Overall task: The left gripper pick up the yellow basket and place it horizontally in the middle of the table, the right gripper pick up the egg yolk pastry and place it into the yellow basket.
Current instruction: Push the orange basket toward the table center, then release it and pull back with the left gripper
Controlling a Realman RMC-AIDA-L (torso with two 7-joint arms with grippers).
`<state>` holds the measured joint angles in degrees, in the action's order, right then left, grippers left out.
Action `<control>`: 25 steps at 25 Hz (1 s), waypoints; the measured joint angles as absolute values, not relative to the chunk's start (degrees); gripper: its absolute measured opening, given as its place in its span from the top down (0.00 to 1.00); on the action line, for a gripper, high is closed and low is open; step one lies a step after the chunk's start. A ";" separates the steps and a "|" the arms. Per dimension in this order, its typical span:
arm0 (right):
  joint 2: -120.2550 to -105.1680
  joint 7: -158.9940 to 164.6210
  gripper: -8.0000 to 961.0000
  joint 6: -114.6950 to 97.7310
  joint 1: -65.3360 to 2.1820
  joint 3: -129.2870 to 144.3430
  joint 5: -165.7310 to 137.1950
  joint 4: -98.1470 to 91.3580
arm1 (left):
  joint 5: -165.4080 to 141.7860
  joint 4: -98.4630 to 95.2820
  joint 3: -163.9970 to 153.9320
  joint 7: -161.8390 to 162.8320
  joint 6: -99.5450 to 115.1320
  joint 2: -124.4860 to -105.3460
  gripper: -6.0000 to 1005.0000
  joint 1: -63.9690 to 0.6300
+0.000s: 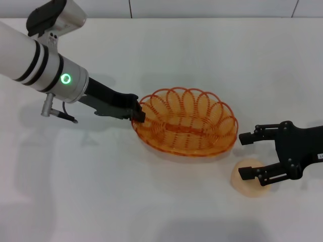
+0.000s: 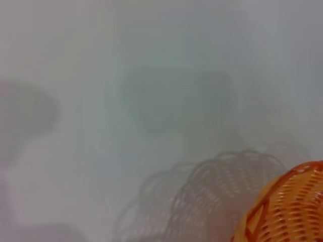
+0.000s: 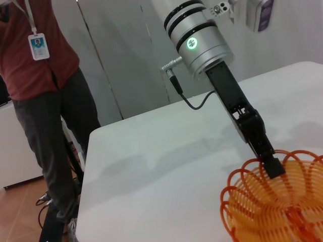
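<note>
The yellow basket (image 1: 184, 126) lies lengthwise across the middle of the white table (image 1: 126, 201). My left gripper (image 1: 137, 114) is at the basket's left end, shut on its looped rim. The right wrist view shows that grip (image 3: 272, 166) on the basket (image 3: 275, 212). The left wrist view shows only a corner of the basket (image 2: 290, 206) and its shadow. The egg yolk pastry (image 1: 246, 185) sits on the table to the right of the basket, near its front. My right gripper (image 1: 247, 155) is open and empty, with its lower finger (image 1: 257, 174) over the pastry's top.
A person in a red top (image 3: 40, 70) stands beyond the table's left edge (image 3: 88, 166) in the right wrist view. A grey wall runs behind them.
</note>
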<state>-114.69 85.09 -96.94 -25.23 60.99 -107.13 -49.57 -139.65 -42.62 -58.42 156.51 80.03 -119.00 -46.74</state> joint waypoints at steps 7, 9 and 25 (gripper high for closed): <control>-114.59 85.11 0.12 -96.94 -25.31 60.99 -107.13 -49.57 | -138.40 -42.62 -58.44 156.23 80.13 -119.00 0.82 -46.73; -114.53 85.09 0.12 -96.94 -25.31 60.99 -107.13 -49.57 | -137.55 -42.62 -58.45 155.91 80.32 -118.97 0.78 -46.64; -114.52 85.35 0.12 -97.02 -24.97 60.15 -107.15 -49.59 | -130.90 -49.78 -57.83 151.74 82.73 -117.55 0.33 -43.89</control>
